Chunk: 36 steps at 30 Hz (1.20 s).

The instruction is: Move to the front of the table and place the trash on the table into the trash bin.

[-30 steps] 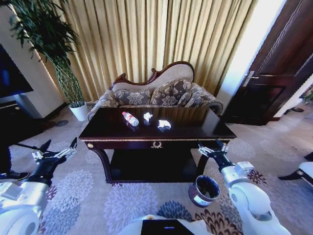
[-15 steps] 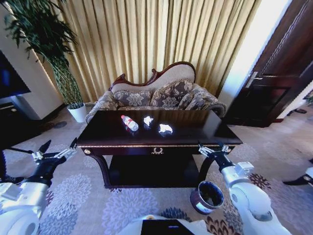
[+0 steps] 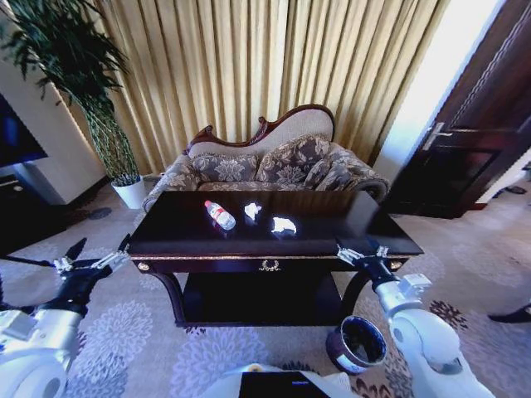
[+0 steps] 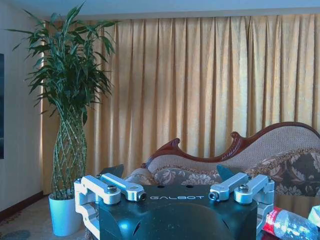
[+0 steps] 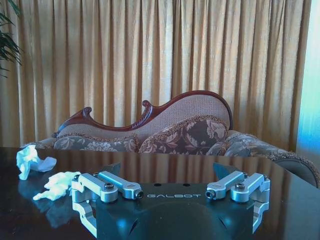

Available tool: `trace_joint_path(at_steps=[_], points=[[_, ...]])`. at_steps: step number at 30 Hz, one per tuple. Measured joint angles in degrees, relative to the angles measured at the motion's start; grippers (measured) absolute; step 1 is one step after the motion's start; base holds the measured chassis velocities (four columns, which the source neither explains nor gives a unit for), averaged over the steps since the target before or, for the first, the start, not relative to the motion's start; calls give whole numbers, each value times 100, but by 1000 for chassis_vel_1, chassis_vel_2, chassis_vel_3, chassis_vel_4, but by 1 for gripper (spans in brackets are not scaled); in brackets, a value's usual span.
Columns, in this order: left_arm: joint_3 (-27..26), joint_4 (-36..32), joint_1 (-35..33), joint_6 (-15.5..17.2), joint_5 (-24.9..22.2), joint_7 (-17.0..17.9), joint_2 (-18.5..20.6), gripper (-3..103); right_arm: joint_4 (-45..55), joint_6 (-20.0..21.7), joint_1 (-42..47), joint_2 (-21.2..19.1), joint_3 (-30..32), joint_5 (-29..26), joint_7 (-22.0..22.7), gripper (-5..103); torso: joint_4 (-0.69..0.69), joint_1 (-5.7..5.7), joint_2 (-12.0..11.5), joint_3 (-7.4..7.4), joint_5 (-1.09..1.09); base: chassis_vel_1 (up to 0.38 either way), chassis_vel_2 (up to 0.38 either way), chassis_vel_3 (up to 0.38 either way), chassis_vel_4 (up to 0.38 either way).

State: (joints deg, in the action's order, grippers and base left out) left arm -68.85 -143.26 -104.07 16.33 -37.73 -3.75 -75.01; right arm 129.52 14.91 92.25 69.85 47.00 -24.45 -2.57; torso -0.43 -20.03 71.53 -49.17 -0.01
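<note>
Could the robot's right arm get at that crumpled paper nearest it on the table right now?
Probably yes. The right gripper hangs open at the table's front edge, and bare tabletop lies between it and the nearest paper wad. It would need to reach forward and inward.

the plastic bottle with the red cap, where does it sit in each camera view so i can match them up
Head view: the plastic bottle lies on the table, toward its left, beside two paper wads.
Left wrist view: the bottle's red label and clear base end are at the lower right corner.
Right wrist view: not in it.
Shared landmark: the carved-back sofa, in front of the curtain.
</note>
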Motion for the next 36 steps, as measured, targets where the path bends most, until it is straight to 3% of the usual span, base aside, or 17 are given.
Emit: trace_joint_path(at_steps=[23,28,31,32,36], points=[[26,2,-19,-123,0,-15,-30,100,-64,-216,-36,-94,-4,-65,11,100,-1,-3,-3,-1,0,-109,102,107,-104],[2,2,-31,-124,-1,-15,-23,100,-16,48,-153,-306,3,-297,22,100,0,3,0,1,1,0,0,0,0],[-48,2,-58,-114,-7,-13,-2,100,159,563,-282,-626,-28,-743,60,100,0,3,1,1,1,0,0,0,0],[-48,2,-58,-114,-7,-13,-2,100,159,563,-282,-626,-28,-743,60,100,0,3,1,1,1,0,0,0,0],[-83,2,-54,-18,-14,2,28,100,699,1573,-284,-959,-71,-1444,359,100,1,-1,-1,-1,0,0,0,0,0]])
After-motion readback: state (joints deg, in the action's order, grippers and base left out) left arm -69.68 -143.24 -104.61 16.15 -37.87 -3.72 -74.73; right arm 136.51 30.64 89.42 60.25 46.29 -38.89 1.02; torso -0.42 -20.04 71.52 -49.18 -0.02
